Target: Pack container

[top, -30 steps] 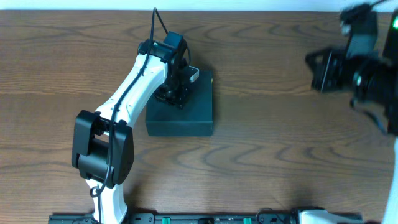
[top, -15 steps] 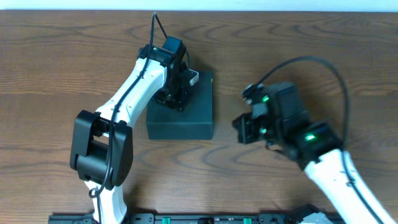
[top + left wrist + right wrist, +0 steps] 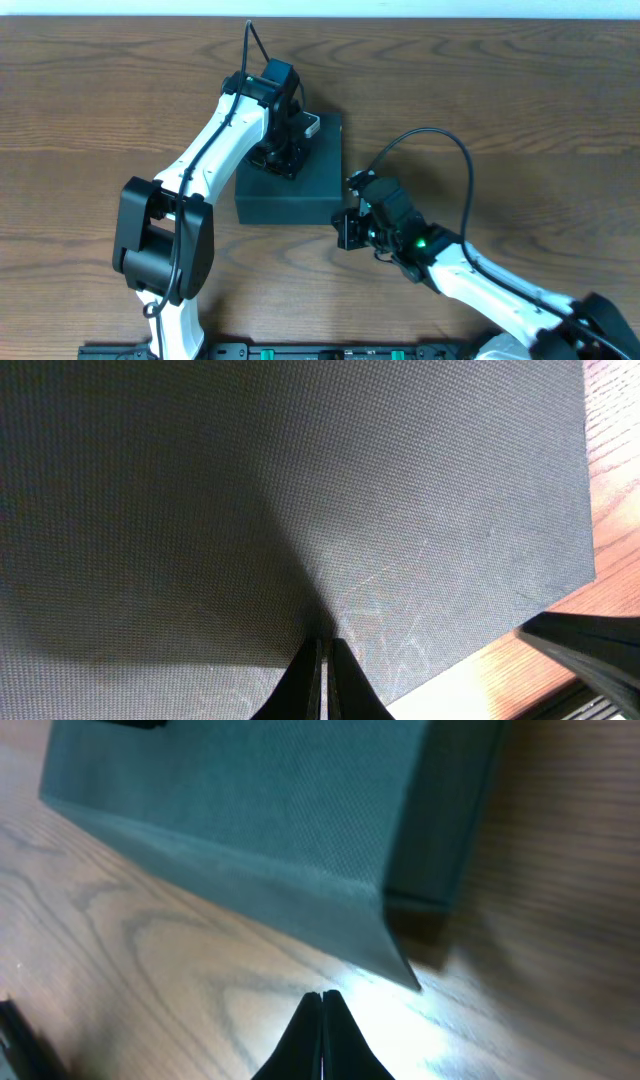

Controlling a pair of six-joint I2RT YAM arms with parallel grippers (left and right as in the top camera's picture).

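Two arms at box | right gripper (image 3: pixel 345 228) nearest, fingers pressed together, tips just beside near right corner of container (image 3: pixel 300 192) | container mid-table (image 3: pixel 500 110), lid (image 3: pixel 300 490) not fully shut, no loose items seen | left gripper (image 3: pixel 281 158) on middle of lid, fingers together, holding nothing | progress: judged late, only lid seating left

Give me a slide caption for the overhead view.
Not fully closed dark container on a wooden table, the left end effector resting on top, the right end effector beside its near right corner.
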